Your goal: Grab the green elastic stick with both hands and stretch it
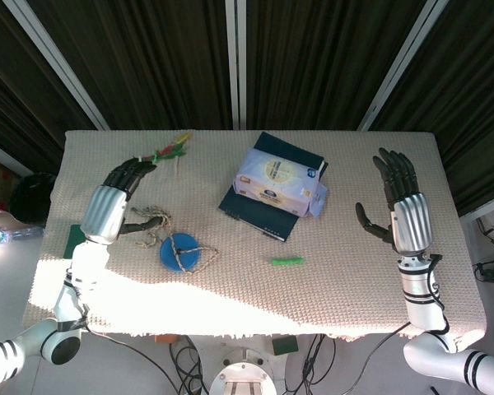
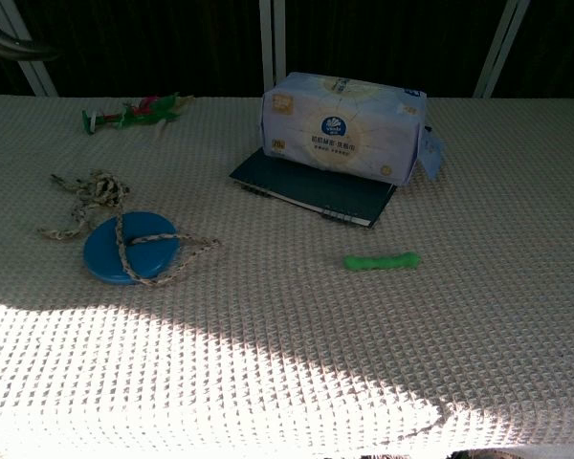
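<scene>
- Both hands hover above the bench, and only the head view shows them both.
- Left hand (image 1: 115,202) hangs over the left part of the bench with its fingers spread apart and stretched forward, holding nothing.
- Right hand (image 1: 402,210) is raised near the right edge, palm turned inward, fingers apart and pointing up, thumb out to the side; it holds nothing either.
- Green elastic stick (image 1: 286,261) (image 2: 381,260) lies flat on the cloth between the two hands, nearer the right one, well apart from both and touched by nothing.
- Just beside the left hand lies a blue disc (image 1: 179,251) (image 2: 129,248) with a braided rope (image 1: 152,218) (image 2: 94,194) running across its top and bunched in a heap behind it.
- Behind the left hand's fingertips, near the far edge, lies a small feathered toy (image 1: 171,151) (image 2: 139,113) in green, red and yellow.
- A flat green piece (image 1: 74,239) lies at the left edge, beside the left forearm; what it is cannot be told.
- Behind the stick, about the middle of the bench, a pack of tissues (image 1: 280,183) (image 2: 344,120) rests on top of a dark notebook (image 1: 267,218) (image 2: 316,188), which sticks out below it toward the front.
- The bench (image 1: 354,288) (image 2: 287,382) is covered with a pale waffle-weave cloth, with sunlight across its front part and shade over the rest.
</scene>
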You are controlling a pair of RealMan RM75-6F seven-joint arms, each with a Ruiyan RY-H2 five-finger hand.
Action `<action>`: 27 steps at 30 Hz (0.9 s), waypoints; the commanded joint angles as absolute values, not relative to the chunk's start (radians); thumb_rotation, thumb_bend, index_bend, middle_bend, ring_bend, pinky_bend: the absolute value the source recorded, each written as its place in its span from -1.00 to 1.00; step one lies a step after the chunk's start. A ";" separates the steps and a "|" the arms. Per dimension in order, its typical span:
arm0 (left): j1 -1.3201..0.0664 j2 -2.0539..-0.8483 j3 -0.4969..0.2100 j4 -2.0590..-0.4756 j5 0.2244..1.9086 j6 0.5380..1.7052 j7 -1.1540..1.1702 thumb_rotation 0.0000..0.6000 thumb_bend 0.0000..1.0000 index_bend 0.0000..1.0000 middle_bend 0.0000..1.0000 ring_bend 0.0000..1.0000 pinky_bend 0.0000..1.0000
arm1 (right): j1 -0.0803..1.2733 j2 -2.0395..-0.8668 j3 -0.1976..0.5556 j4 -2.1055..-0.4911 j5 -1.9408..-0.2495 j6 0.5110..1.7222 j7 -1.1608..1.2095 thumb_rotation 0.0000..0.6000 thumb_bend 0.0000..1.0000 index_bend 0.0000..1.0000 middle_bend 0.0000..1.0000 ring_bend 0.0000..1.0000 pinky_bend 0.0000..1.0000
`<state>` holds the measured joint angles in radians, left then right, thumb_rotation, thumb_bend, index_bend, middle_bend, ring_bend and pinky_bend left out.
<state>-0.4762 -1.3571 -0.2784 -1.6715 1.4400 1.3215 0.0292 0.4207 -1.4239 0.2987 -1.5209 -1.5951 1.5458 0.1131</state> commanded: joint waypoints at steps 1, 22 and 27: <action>-0.472 -1.352 -0.273 -1.679 1.440 1.331 0.033 1.00 -0.80 -0.66 -0.69 -0.79 -0.65 | 0.423 -1.426 0.297 -1.521 -1.593 1.547 0.117 1.00 -0.23 -1.00 -1.00 -1.00 -1.00; -0.514 -1.360 -0.205 -1.788 1.432 1.253 0.147 1.00 -0.81 -0.47 -0.69 -0.79 -0.65 | 0.345 -1.309 0.190 -1.600 -1.573 1.520 -0.002 1.00 -0.34 -1.00 -0.96 -1.00 -1.00; -0.569 -1.463 -0.198 -1.746 1.481 1.227 0.149 1.00 -0.80 -0.39 -0.50 -0.65 -0.60 | 0.328 -1.296 0.182 -1.601 -1.537 1.502 -0.016 1.00 -0.33 -1.00 -0.95 -1.00 -1.00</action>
